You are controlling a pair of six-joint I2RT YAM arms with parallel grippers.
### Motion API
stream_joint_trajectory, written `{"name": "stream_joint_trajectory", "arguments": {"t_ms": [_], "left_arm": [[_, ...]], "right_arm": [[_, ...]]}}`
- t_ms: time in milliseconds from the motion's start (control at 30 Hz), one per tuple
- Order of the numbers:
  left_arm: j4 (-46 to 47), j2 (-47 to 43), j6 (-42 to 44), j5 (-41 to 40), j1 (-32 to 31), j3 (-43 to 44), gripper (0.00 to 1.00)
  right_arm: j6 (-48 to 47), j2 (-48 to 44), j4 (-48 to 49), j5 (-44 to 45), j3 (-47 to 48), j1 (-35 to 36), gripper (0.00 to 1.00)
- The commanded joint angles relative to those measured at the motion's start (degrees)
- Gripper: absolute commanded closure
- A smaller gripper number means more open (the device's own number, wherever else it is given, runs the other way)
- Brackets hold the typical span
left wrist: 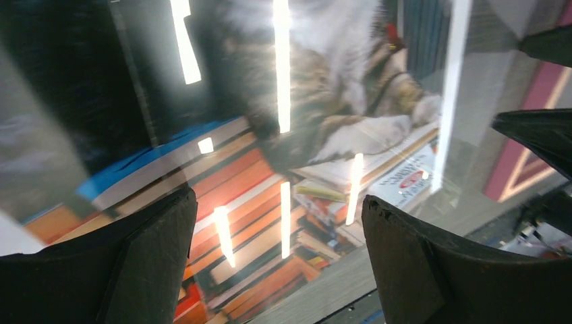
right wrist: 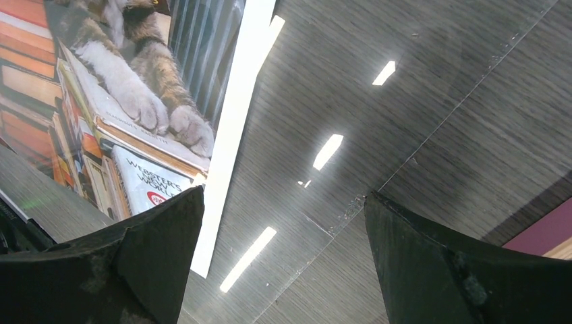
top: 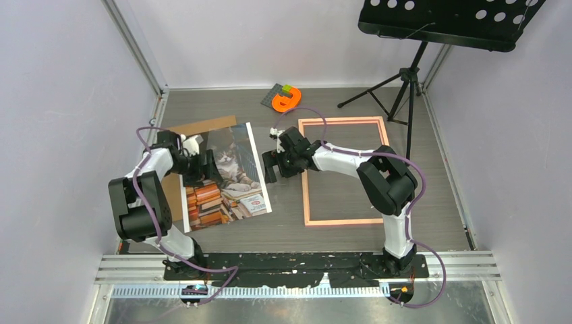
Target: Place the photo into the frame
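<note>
Left of centre on the bench lies the photo, flat and face up: a grey-and-white cat resting on stacks of orange, red and blue books, with a white border along the print's left and right edges. It is turned slightly askew, so its near right corner comes closer to the frame than its far right corner does. A brown backing board shows from under its far and left edges. The frame is a thin salmon-pink rectangle lying flat to the right, apart from the photo, its long rails running away from the arms. The left gripper hangs over the upper left part of the photo with its jaws spread wide and nothing between them; whether its tips touch the paper I cannot tell. The right gripper sits in the strip of bench between the photo's right edge and the frame's left rail, jaws also wide apart and empty. From the right wrist, bright streaks of light lie across the photo and bench under that gripper. Beyond the frame's far left corner lies an orange object, and a music stand's tripod legs stand by the frame's far right corner. A bare band of bench runs between both sheets and the arm bases.
</note>
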Motion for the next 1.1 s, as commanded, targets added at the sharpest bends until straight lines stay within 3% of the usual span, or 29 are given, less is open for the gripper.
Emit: {"name": "stream_joint_trajectory", "arguments": {"t_ms": [0,367,600,1067], "left_arm": [[-0.71,-3.44,-0.29,-11.16,0.54,1.17,0.1],[-5.15,-2.2,1.74,-16.39,0.54,2.37,0.09],[-9.99,4.73,4.19,-10.26,0.54,6.4,0.1],[-8.96,9.21,3.92,-6.22,-1.24,7.62,0.1]], "right_arm": [[-0.77,-1.58,-2.33,3.75,-1.29,0.27,0.05],[-1.03,-1.94,-2.63,4.74,-1.92,0.35,0.05],[-0.23,-0.77,-1.77,2.58,-2.0,0.46,0.05],[2.37,0.14,-0.7,0.01,-2.37,0.42,0.04]]}}
